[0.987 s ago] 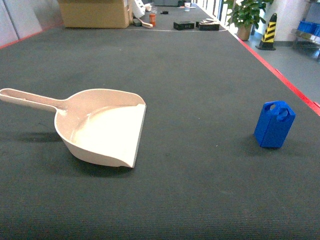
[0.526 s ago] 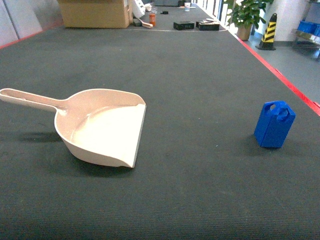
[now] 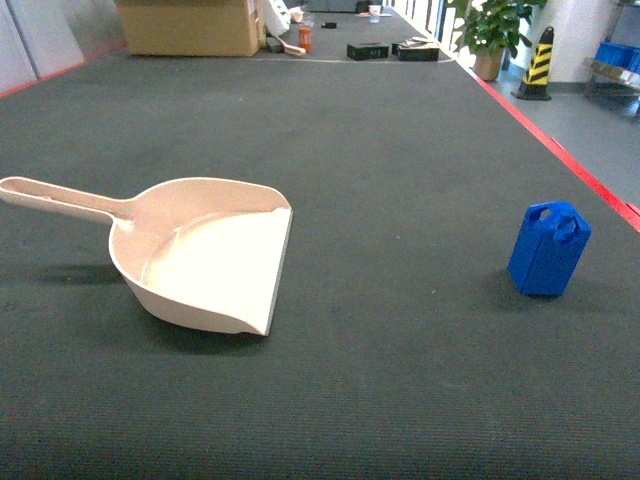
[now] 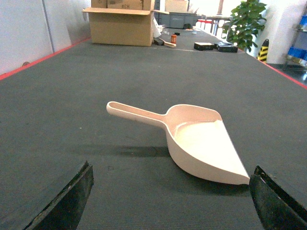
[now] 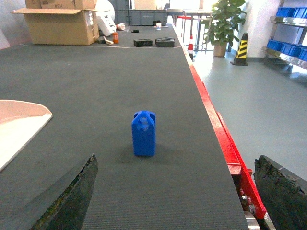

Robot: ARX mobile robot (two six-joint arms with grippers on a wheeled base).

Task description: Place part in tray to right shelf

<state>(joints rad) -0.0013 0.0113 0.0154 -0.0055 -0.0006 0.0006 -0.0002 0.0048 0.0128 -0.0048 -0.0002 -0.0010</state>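
Left gripper (image 4: 170,201) jaws spread, tray (image 4: 201,141) ahead between them, right gripper (image 5: 175,196) jaws spread, part (image 5: 144,133) upright ahead, no legible markings.

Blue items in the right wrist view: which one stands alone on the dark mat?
The small blue part, upright on the mat straight ahead of the open right gripper. The other blue things are crates on the steel shelf, far right.

No visible change since earlier.
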